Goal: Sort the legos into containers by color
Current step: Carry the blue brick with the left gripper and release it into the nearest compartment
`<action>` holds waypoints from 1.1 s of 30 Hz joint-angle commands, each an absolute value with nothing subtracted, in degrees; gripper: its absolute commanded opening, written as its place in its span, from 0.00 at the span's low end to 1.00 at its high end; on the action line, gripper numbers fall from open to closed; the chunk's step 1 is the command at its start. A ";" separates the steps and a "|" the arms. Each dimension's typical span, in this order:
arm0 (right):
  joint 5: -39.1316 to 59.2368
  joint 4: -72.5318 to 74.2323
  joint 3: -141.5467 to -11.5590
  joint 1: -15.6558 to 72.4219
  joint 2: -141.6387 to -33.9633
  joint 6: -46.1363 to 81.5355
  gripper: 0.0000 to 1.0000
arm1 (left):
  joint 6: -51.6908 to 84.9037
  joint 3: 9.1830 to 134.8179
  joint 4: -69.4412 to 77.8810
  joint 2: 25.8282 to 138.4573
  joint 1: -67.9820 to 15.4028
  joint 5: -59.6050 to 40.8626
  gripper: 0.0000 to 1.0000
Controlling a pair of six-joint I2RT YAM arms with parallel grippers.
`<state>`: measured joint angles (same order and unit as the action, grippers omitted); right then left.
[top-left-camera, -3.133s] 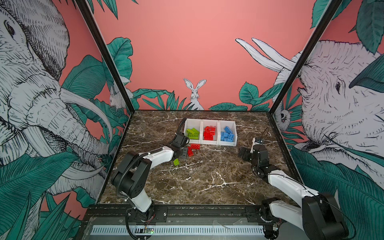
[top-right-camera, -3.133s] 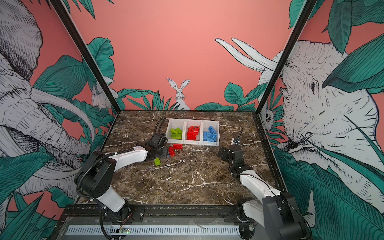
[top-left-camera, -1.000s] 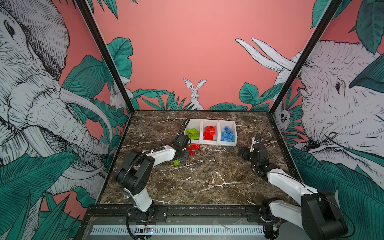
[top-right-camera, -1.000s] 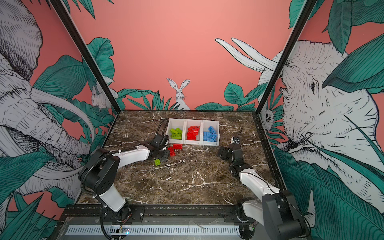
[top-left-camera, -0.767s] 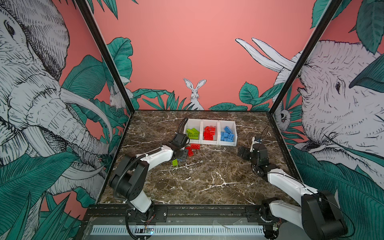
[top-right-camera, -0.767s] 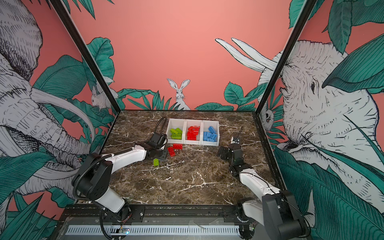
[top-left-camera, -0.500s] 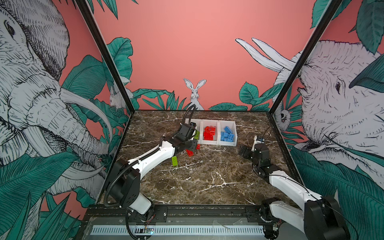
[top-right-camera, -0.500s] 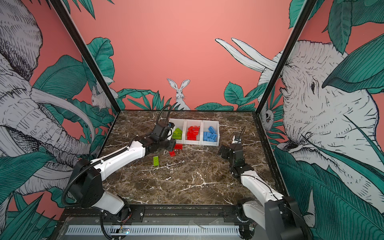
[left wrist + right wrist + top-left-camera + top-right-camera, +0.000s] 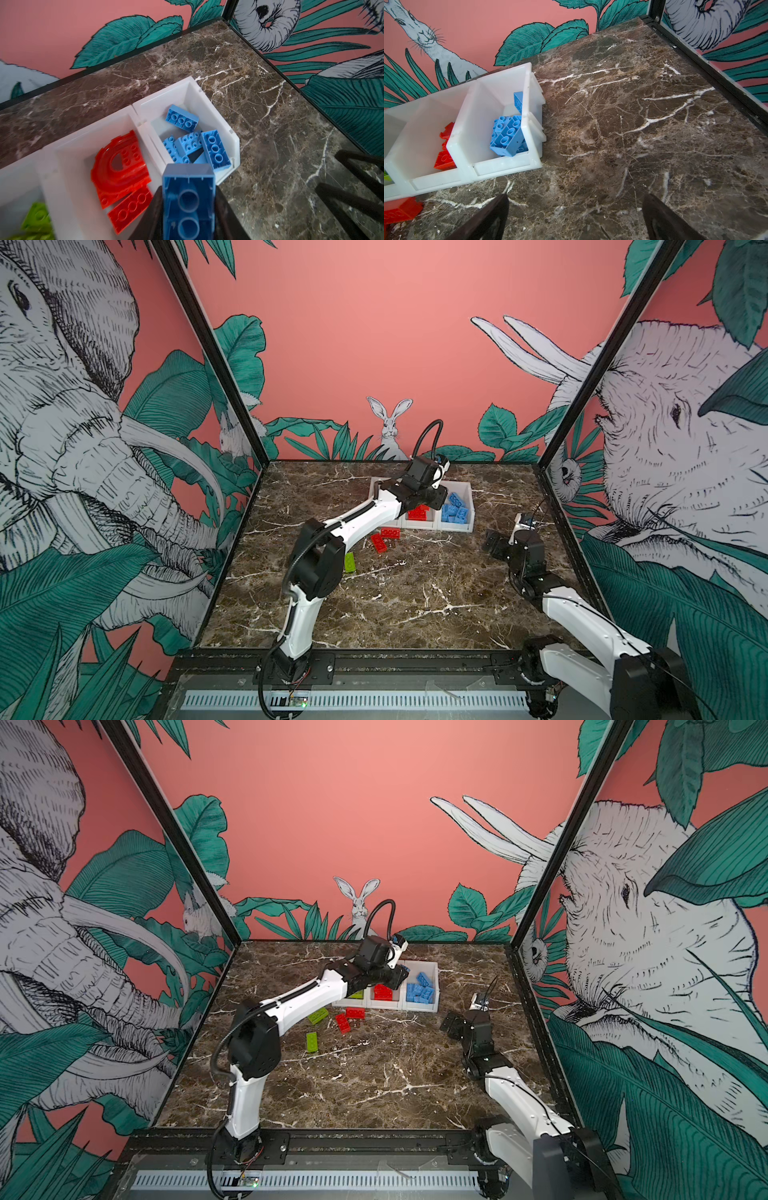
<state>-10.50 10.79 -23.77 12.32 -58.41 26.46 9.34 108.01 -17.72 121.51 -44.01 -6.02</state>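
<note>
My left gripper (image 9: 188, 207) is shut on a blue brick (image 9: 188, 199), held hollow side up above the front wall between the middle and right containers (image 9: 207, 104). In both top views the left gripper (image 9: 434, 499) (image 9: 395, 977) hovers over the white bins (image 9: 469, 526). Blue legos (image 9: 455, 512) fill the right bin, red ones (image 9: 120, 164) with an arch piece the middle, green ones (image 9: 356, 994) the left. Loose on the table lie red bricks (image 9: 355, 1013) (image 9: 343, 1023) and green bricks (image 9: 318, 1015) (image 9: 311, 1042). My right gripper (image 9: 575, 218) (image 9: 494, 543) is open over bare marble.
The marble table (image 9: 415, 605) is walled by printed panels with black corner posts (image 9: 552, 443). The left arm's elbow (image 9: 316, 568) stands over the table's left middle. The right arm (image 9: 478, 1036) sits to the right of the bins.
My left arm rose from the loose bricks in front of the bins and swung back and right over the containers, carrying the blue brick. The right arm has hardly moved.
</note>
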 commanded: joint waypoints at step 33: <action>-9.20 12.14 -23.59 11.30 -60.10 24.73 0.98 | 10.20 88.35 -27.32 98.26 -44.21 13.42 0.68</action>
